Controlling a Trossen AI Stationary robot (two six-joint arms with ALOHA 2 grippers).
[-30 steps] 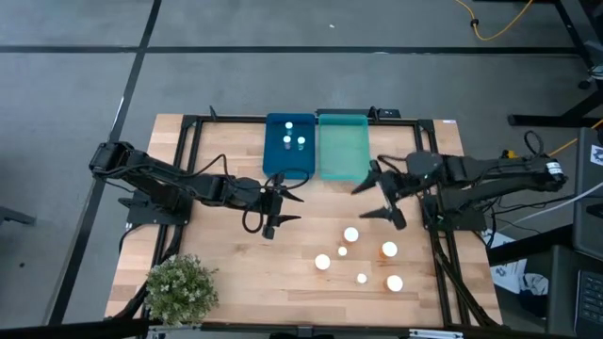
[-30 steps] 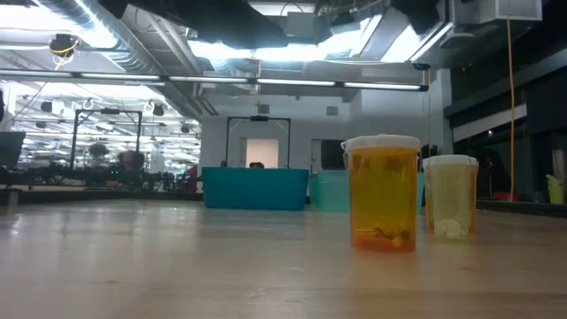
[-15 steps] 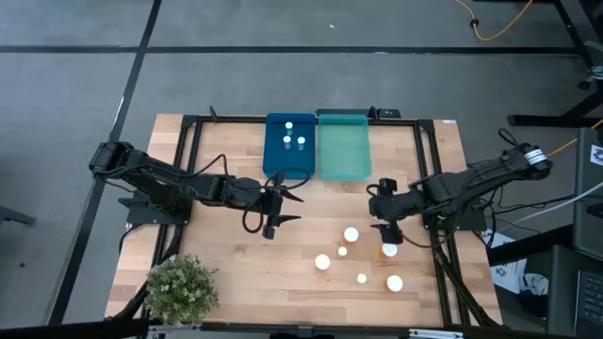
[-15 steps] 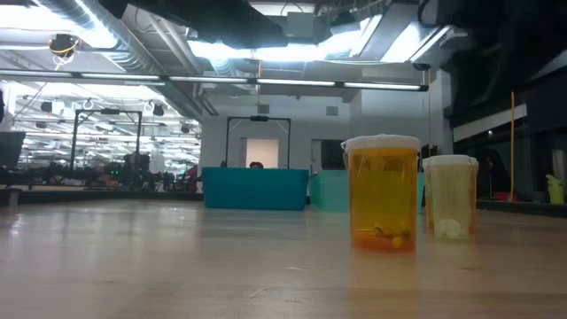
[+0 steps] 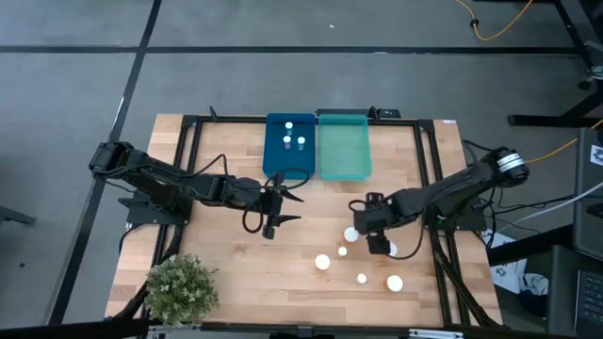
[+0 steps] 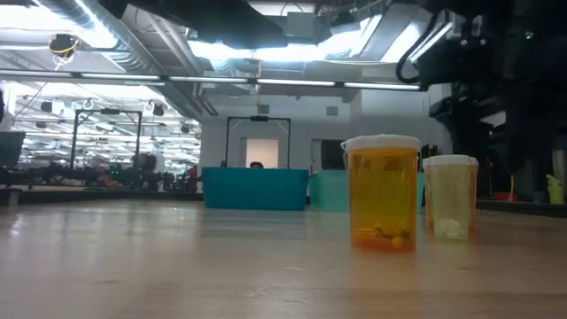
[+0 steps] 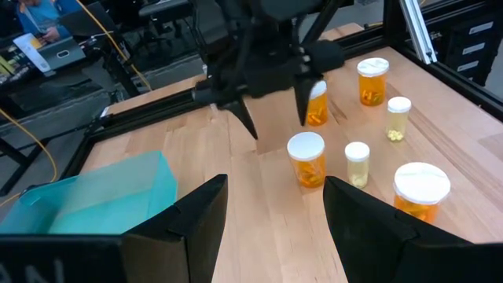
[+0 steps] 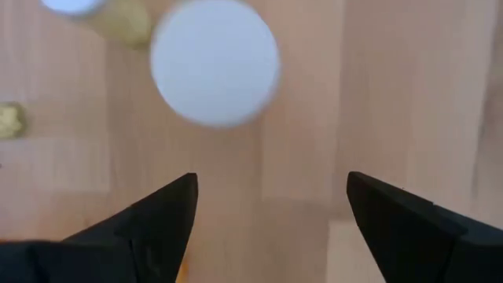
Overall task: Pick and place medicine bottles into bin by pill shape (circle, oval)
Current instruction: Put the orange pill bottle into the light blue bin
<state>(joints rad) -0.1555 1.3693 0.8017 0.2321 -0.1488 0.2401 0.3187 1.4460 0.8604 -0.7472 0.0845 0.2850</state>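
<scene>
Several white-capped medicine bottles [image 5: 322, 262] stand upright on the wooden table's near right part; some are amber [image 6: 383, 190], some slimmer and pale [image 6: 450, 197]. Three more stand in the blue bin [image 5: 288, 144]. My right gripper [image 5: 375, 235] is open and points down just above this group, between the bottle at its left [image 5: 350, 234] and a partly hidden one [image 5: 388, 250]. A white cap [image 8: 214, 72] lies ahead of its fingers [image 8: 157, 216]. My left gripper [image 5: 285, 209] is open and empty at the table's middle, in front of the blue bin.
A teal bin [image 5: 342, 146] stands beside the blue bin at the table's far middle. A potted plant [image 5: 181, 287] sits at the near left corner. A black frame rail [image 5: 433, 188] runs along the table's right side.
My right gripper has gone from in front of the teal bin toward the table's near edge and a little left, down over the group of bottles, and has turned from level to pointing down. The bottles have stayed in place.
</scene>
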